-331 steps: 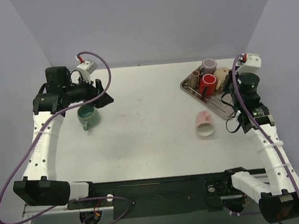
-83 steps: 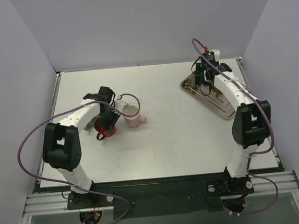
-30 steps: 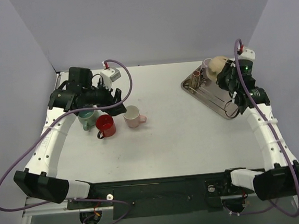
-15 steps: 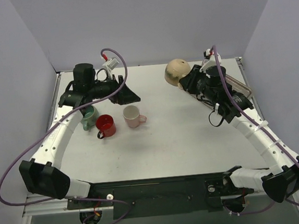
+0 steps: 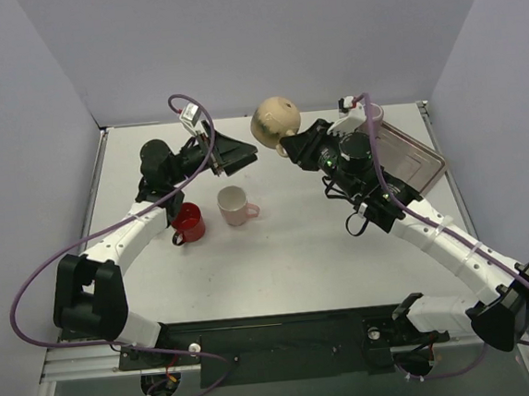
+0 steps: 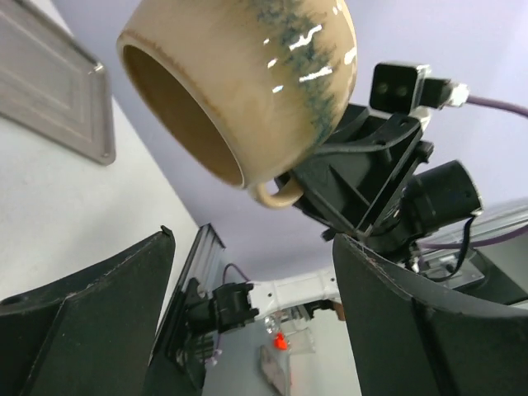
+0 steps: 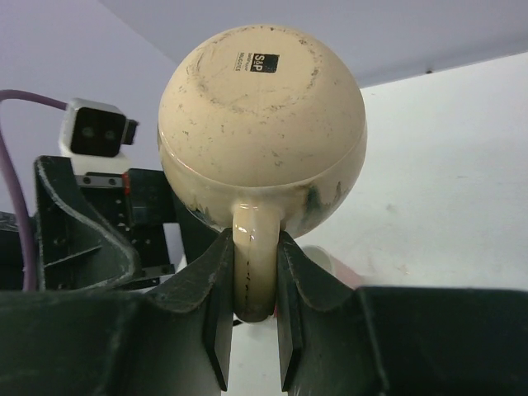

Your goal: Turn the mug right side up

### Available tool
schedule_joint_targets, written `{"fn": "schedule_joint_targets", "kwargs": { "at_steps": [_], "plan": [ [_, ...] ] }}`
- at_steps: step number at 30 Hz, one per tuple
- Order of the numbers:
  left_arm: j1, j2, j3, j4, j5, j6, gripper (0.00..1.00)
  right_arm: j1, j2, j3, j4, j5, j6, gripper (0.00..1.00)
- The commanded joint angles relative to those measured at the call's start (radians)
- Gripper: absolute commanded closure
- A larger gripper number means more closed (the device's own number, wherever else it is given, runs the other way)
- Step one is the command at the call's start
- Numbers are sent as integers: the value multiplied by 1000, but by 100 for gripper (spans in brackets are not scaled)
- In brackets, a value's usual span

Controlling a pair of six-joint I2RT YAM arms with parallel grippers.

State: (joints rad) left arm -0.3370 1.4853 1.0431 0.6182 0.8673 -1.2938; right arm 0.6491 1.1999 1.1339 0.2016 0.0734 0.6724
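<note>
red mug (image 5: 188, 222) upright left of centre on white table (image 5: 298, 260), pink mug (image 5: 235, 205) upright just beside it, metal tray (image 5: 413, 152) at far right corner

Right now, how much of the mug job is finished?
Done: the red mug and the pink mug stand mouth up on the table.
In hand: the right end effector pinches the beige mug by its handle, in the air and tipped sideways, with its mouth facing the open left end effector.
Left: the beige mug has yet to be stood mouth up on the table.
</note>
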Motion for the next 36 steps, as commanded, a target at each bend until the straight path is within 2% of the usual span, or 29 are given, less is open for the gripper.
{"fn": "schedule_joint_targets", "kwargs": {
  "at_steps": [1,3,6,8,13,20,22,24,25,27,28,29,30,31,32,33,34,35,36],
  "plan": [
    [4,7,-8,290,-47,-191,12,46,0,9,363,25,87,100],
    [3,4,-3,256,-53,-170,12,66,21,27,372,9,93,100],
    [21,9,-20,368,-56,-248,14,95,46,47,360,6,96,100],
    [39,3,-12,380,-57,-257,19,93,47,30,363,-10,124,100],
    [70,-2,3,374,-57,-260,40,106,56,-2,403,-43,174,100],
    [70,23,26,391,-42,-280,59,133,115,-14,410,-99,237,100],
    [72,29,28,387,-40,-271,66,133,134,-17,409,-118,254,100],
    [72,33,32,379,-36,-266,81,135,156,-23,412,-135,274,100],
    [75,35,35,362,-28,-260,100,135,162,-35,410,-136,276,100],
    [85,26,31,297,-27,-218,100,132,165,-28,368,-136,256,100],
    [98,15,35,257,-24,-182,100,132,168,-19,310,-129,224,96],
    [105,0,61,79,-25,-48,100,132,168,6,267,-120,196,78],
    [116,-26,83,-55,-49,43,100,135,167,18,177,-97,140,68],
    [116,-34,151,-306,-74,279,100,133,170,45,136,-86,113,59],
    [116,-52,190,-446,-150,385,100,133,170,53,63,-78,63,54],
    [116,-60,237,-607,-180,579,100,133,167,69,8,-40,31,41],
    [115,-68,270,-691,-233,672,100,133,165,70,-11,-21,18,34],
    [118,-71,315,-827,-264,788,100,133,155,75,-54,-5,-11,19],
    [127,-68,348,-942,-289,856,100,135,150,78,-70,3,-22,15]
  ]
}}
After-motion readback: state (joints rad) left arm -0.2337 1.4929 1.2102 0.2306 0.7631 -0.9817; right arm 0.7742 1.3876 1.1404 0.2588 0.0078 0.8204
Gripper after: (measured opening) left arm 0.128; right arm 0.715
